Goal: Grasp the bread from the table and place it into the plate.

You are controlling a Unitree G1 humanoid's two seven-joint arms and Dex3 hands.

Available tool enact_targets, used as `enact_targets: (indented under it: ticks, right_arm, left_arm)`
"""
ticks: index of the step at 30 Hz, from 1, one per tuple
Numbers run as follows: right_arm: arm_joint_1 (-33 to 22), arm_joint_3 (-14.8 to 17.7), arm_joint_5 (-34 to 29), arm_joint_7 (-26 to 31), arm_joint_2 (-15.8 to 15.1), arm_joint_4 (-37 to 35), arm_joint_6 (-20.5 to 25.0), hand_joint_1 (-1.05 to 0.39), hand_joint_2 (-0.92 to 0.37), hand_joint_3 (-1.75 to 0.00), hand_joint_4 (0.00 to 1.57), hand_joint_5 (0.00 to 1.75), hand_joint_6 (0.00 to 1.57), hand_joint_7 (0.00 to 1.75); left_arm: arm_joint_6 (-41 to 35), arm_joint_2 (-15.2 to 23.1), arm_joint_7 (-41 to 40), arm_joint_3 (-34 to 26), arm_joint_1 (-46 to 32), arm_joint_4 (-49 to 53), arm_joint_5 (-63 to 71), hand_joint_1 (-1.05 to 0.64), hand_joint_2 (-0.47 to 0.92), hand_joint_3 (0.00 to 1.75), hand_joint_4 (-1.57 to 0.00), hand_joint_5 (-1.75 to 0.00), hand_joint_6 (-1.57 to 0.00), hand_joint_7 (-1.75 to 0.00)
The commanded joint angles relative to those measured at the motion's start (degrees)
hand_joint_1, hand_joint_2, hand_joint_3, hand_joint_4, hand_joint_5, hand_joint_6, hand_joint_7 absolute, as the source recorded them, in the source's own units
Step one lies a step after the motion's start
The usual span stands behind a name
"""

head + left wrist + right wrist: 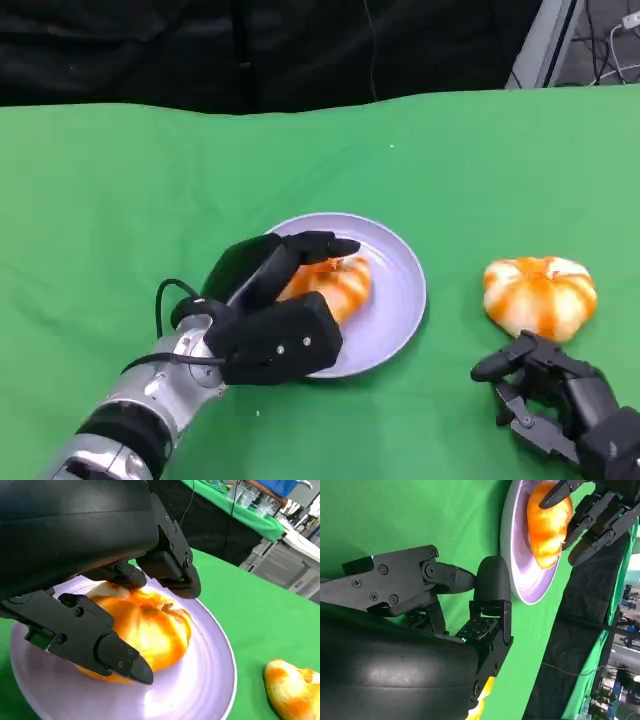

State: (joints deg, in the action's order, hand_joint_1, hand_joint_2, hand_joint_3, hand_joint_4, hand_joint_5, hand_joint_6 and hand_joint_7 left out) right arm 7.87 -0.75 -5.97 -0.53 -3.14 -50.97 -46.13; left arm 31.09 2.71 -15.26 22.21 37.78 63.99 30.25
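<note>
An orange-and-white bread (340, 285) lies on the lilac plate (400, 320) at the middle of the green table. My left hand (275, 320) reaches over the plate's near rim and opens around this bread, fingers over its top and thumb along its side. The left wrist view shows the bread (155, 625) resting on the plate (210, 680) between my fingers (170, 570) and thumb. In the right wrist view the bread (545, 525), the plate (520, 580) and the left hand's fingers (600, 515) appear beyond my right hand (420, 630). That right hand (560, 400) rests low at the right, fingers loosely bent, holding nothing.
A second, rounder bread (540, 295) sits on the cloth right of the plate, just beyond my right hand; it also shows in the left wrist view (292, 692). The table's far edge meets a black backdrop (300, 50). Bare green cloth (120, 200) spreads left and behind the plate.
</note>
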Motion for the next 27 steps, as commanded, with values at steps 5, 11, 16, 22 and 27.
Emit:
enact_targets:
  ticks: [5,11,16,22,27]
  right_arm:
    - [-0.76,0.23,0.5,-0.38,-0.38,-0.24,1.38,-0.13,-0.92,-0.48,0.67,1.73,0.74,1.16]
    - [-0.66,0.29,0.63,-0.45,-0.3,-0.24,1.48,-0.13,-0.92,-0.48,0.66,1.73,0.74,1.16]
    - [-0.5,0.42,0.93,-0.74,-0.25,-0.48,1.42,-0.13,-0.92,-0.49,0.66,1.72,0.74,1.16]
    - [-0.53,0.49,1.18,-1.17,-0.15,-0.65,0.9,-0.12,-0.92,-0.49,0.67,1.69,0.75,1.15]
    - [-0.22,0.47,0.88,-1.14,-0.53,-1.15,0.93,-0.12,-0.92,-0.5,0.7,1.68,0.75,1.15]
  left_arm:
    - [-1.1,1.87,6.18,0.32,1.31,-0.64,-0.66,-0.79,0.92,0.38,-0.32,0.0,-0.29,0.0]
    - [-1.14,2.03,9.11,-0.48,1.27,-1.12,-2.21,-0.85,0.92,0.54,-0.24,0.0,-0.25,0.0]
    - [-0.42,1.65,12.88,-2.71,0.64,-1.5,-5.76,-0.91,0.92,0.64,-0.2,-0.01,-0.25,0.0]
    - [4.11,1.75,20.3,-7.88,-2.0,-5.23,-14.46,-0.89,0.92,0.74,-0.23,-0.02,-0.25,0.0]
    - [4.14,1.41,25.83,-11.02,-4.39,-9.83,-20.34,-0.86,0.92,0.73,-0.26,-0.02,-0.27,-0.01]
